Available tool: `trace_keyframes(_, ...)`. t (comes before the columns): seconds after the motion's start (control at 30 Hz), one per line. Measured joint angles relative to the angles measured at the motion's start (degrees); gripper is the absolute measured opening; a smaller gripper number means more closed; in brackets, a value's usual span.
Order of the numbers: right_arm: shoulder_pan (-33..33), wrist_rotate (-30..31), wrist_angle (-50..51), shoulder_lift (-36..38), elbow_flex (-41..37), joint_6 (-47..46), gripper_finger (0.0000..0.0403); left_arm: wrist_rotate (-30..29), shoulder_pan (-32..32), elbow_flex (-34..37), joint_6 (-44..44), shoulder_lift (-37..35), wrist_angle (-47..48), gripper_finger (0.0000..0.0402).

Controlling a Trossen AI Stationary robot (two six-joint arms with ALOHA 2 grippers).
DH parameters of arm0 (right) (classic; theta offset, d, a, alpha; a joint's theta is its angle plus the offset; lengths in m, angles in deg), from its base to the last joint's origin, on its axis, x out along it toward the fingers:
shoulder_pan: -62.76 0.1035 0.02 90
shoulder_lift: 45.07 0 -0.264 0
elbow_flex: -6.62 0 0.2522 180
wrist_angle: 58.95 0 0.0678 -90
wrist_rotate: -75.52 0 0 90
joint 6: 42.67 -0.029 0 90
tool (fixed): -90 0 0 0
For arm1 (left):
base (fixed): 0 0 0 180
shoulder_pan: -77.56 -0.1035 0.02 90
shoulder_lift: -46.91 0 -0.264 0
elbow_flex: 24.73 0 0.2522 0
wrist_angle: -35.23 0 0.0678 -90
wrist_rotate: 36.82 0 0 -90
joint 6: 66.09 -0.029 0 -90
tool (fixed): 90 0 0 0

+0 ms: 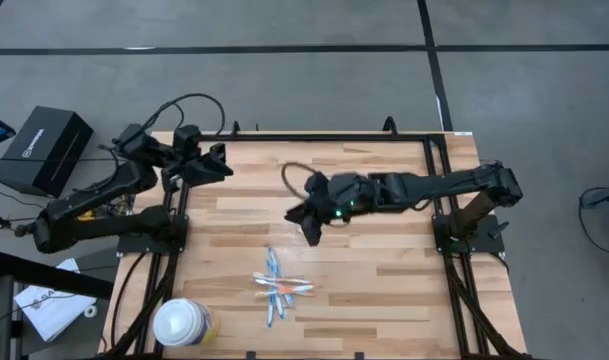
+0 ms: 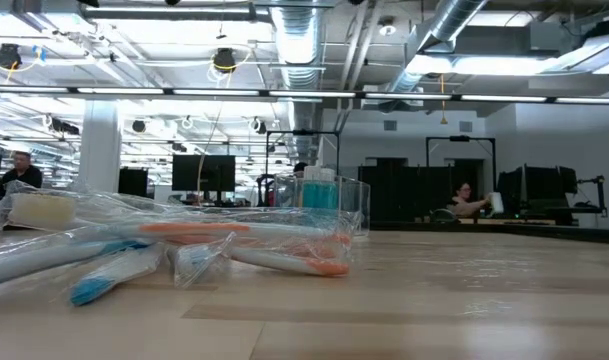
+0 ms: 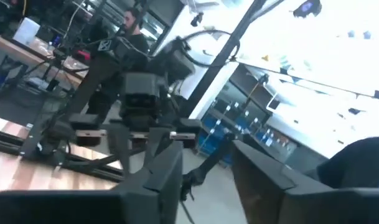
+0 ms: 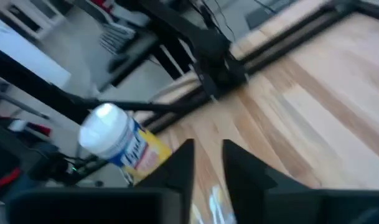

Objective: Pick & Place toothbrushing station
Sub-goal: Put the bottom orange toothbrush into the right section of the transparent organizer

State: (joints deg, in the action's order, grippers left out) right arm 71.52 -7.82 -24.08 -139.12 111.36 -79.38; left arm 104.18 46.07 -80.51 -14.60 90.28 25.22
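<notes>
Several slim blue, white and orange toothbrushes (image 1: 280, 287) lie in a loose heap on the wooden table, toward its near edge; the low view shows them in clear wrap (image 2: 184, 245). A small clear cup (image 1: 296, 178) stands upright behind them (image 2: 336, 205), with something blue (image 2: 319, 190) showing through it. My right gripper (image 1: 310, 232) hovers open above the table's middle, between the cup and the toothbrushes, with nothing between its fingers (image 4: 208, 165). My left gripper (image 1: 222, 165) is raised at the table's far left corner, open and empty (image 3: 205, 171).
A large round yellowish container with a white top (image 1: 181, 322) stands at the near left corner (image 4: 117, 143). Black frame rails (image 1: 164, 250) run along the table's left and right sides. A black box (image 1: 44, 148) sits off the table at the left.
</notes>
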Motion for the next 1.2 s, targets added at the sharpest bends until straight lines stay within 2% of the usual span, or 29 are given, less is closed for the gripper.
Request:
trace_keyframes(0.1,-1.28,-3.38,-1.74,0.46,0.02,2.17,0.0131,-2.17,3.63,0.02,0.39,0.40,0.06,0.0164)
trace_keyframes(0.2,-1.28,-6.11,-0.09,0.22,0.04,4.98,0.0179,-2.24,7.23,0.02,0.02,1.18,-0.08,0.0177)
trace_keyframes(0.33,-0.38,-7.98,3.80,-1.07,0.02,7.47,0.0204,-4.34,11.04,0.02,-1.76,2.37,-0.02,0.0168)
trace_keyframes(0.5,1.20,-12.46,7.87,-5.01,-0.11,11.35,0.0171,-5.97,12.88,0.02,-5.08,4.23,0.31,0.0139)
trace_keyframes(0.63,2.50,-15.30,6.88,-9.08,0.01,11.87,0.0126,-6.44,12.90,0.01,-8.52,5.06,0.88,0.0120)
trace_keyframes(0.73,3.22,-17.62,4.81,-11.76,0.02,11.37,0.0105,-7.08,12.60,0.02,-12.78,5.04,4.88,0.0117)
trace_keyframes(0.9,3.93,-18.86,1.76,-14.89,0.02,8.98,0.0099,-7.19,11.46,0.04,-21.13,5.04,14.41,0.0127)
trace_keyframes(1.1,4.66,-21.06,-2.67,-19.15,0.68,3.86,0.0099,-9.99,11.02,0.02,-27.87,5.00,17.04,0.0132)
trace_keyframes(1.2,5.04,-21.24,-1.74,-21.74,2.82,3.00,0.0099,-10.69,9.16,0.02,-31.00,4.55,22.41,0.0132)
